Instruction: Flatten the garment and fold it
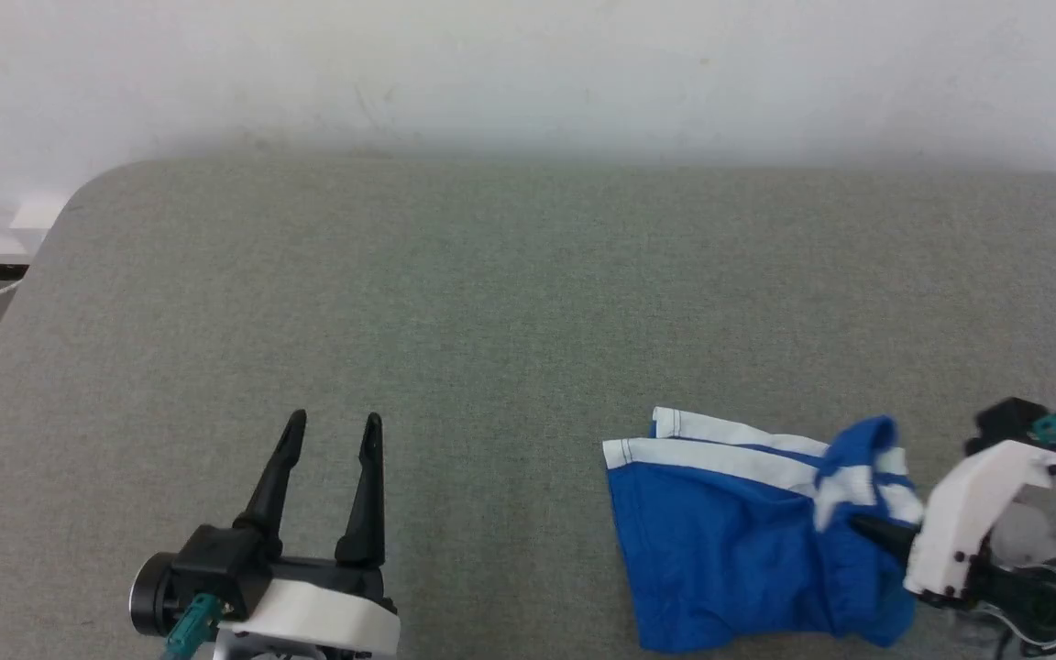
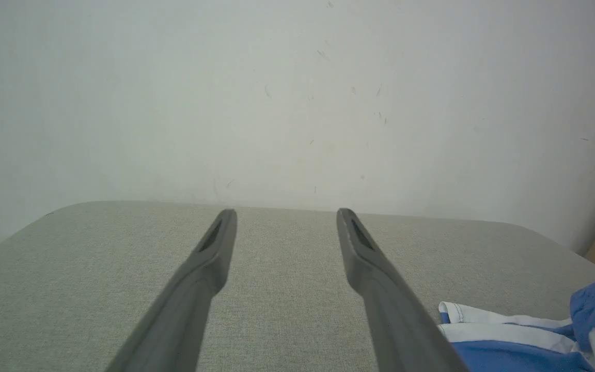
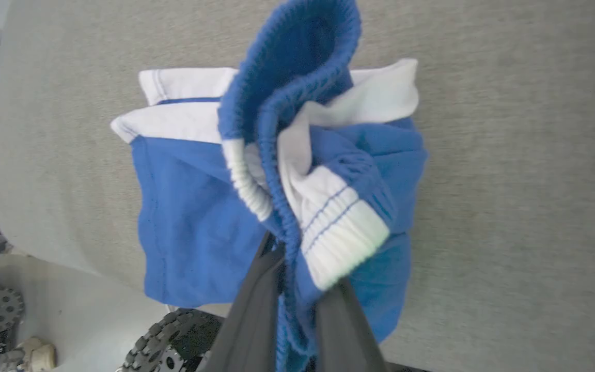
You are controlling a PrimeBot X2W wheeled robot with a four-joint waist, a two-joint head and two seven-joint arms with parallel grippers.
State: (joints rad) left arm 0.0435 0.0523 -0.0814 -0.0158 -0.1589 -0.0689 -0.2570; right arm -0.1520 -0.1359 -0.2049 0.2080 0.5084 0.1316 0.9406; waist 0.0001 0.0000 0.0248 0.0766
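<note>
1. Quick count: one garment [image 1: 730, 550], two grippers, one grey fabric-topped table [image 1: 491, 302].
2. The garment sits at the table's right near side, well apart from the left gripper [image 1: 334, 420]. In the right wrist view one blue corner pokes past the table edge.
3. Looks-wise it's bright blue with white stripes and white hem trim. The leg part lies fairly flat, and the gathered waistband is bunched up in a loop.
4. The right gripper [image 1: 858, 524] has its fingers pinched narrow on that waistband.
5. The left gripper's fingers are spread wide with nothing in them, over bare table.
</note>
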